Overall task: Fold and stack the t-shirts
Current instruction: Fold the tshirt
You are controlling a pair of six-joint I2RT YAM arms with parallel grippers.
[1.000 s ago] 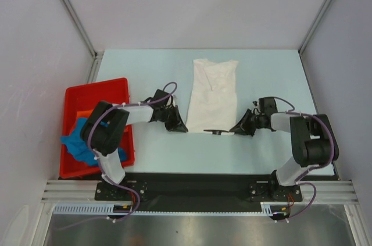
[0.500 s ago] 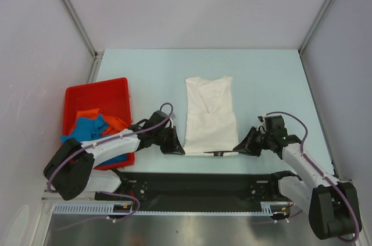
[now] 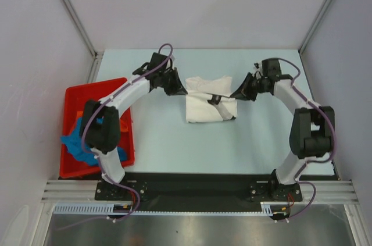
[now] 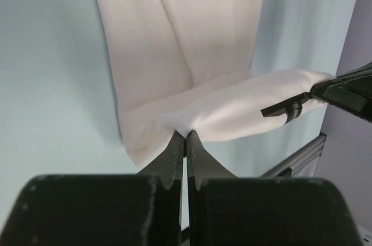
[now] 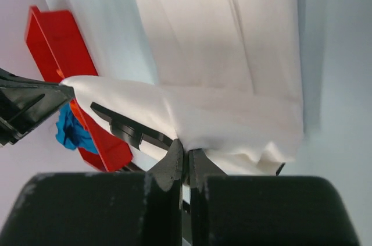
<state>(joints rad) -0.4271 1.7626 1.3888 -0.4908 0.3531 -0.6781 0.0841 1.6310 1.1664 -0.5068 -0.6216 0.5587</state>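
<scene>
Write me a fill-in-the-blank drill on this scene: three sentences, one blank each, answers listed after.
The t-shirt that the left gripper and the right gripper both pinch is ____.
The bin holding the blue shirt is ____.
That bin stands on the robot's ____ side of the table.
Missing words: white; red; left.

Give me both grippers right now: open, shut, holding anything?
Left gripper: shut, pinching an edge of the white t-shirt.
Right gripper: shut, pinching the opposite side of the same shirt.
</scene>
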